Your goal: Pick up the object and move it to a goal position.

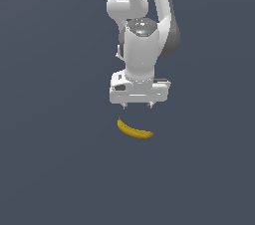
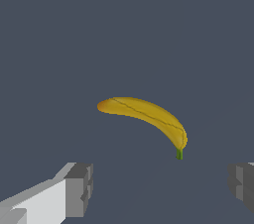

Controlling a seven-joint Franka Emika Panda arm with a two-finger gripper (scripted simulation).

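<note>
Two grey fingertips [image 2: 79, 188] of the white gripper [image 1: 136, 105] are standing spread, holding nothing, hovering above the small curved yellow banana [image 1: 134, 130] lying on the dark floor; approach step, so descending and straddling seems next.

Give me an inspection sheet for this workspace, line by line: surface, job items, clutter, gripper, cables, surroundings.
Surface: plain dark grey-blue ground, no marks.
Job's things: yellow banana lying loose, curved, greenish stem end visible in the wrist view.
Clutter: nothing seen.
Gripper: gripper open, pointing down at the banana, not touching it; fingers spread wide apart.
Cables: nothing seen.
Surroundings: nothing seen; no goal marker visible.
</note>
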